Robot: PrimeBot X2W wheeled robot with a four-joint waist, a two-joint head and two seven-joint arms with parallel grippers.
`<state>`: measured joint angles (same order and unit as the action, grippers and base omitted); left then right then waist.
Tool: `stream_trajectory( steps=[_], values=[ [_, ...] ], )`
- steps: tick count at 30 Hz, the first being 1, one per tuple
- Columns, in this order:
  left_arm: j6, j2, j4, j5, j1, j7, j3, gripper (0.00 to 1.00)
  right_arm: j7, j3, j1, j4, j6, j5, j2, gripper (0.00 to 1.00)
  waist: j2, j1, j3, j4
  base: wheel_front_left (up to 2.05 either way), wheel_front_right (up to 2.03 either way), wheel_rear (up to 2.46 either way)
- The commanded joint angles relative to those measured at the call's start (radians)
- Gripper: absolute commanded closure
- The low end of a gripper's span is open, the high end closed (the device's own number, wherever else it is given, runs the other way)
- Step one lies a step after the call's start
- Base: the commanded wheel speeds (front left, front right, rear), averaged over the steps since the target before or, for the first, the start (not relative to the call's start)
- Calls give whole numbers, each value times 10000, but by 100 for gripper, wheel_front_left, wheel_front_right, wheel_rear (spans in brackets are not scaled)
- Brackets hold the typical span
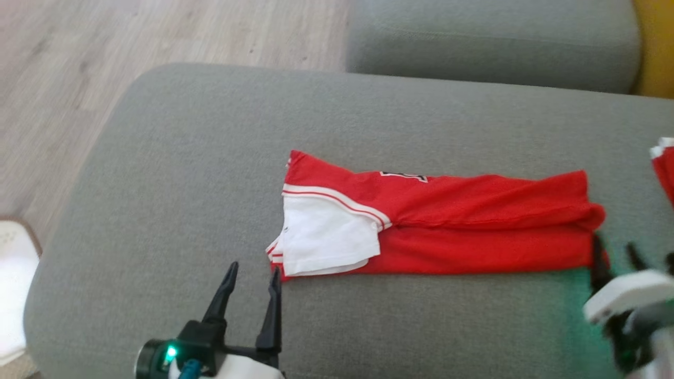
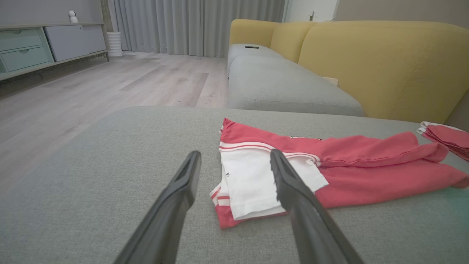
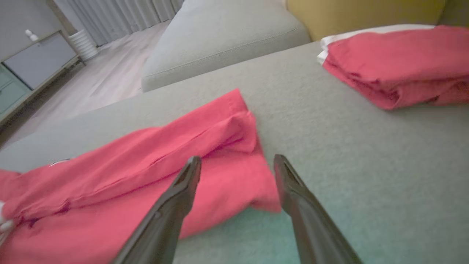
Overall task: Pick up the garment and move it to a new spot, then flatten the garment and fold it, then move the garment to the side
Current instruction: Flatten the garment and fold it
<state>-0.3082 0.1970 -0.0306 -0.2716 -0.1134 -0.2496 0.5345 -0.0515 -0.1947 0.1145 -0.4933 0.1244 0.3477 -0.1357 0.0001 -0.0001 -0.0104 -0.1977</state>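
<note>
The garment is a red shirt with a white sleeve, folded into a long band lying flat on the grey sofa cushion. My left gripper is open just in front of the shirt's white-sleeve end, its right finger close by the corner, nothing held. My right gripper is open at the shirt's other end, fingers straddling the red hem corner from just short of it, holding nothing.
A second folded red garment lies on the cushion to the right of the shirt. Another grey cushion and the yellow sofa back lie beyond. Wooden floor drops off at the cushion's left edge.
</note>
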Motion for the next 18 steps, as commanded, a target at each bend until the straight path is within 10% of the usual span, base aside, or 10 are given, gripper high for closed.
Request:
stream_trajectory(
  steps=[1,18],
  values=[
    [180,-215,-262,266,381,-121,-446,0,88,-352,1093,-128,63,-587,-300,0,-1,1,-264,-262,0,0,0],
    [1210,-1066,20,1298,591,-122,-1049,0,-937,-1976,3542,-3766,63,-2129,-763,0,-1,1,-1162,-749,0,0,0]
  ],
)
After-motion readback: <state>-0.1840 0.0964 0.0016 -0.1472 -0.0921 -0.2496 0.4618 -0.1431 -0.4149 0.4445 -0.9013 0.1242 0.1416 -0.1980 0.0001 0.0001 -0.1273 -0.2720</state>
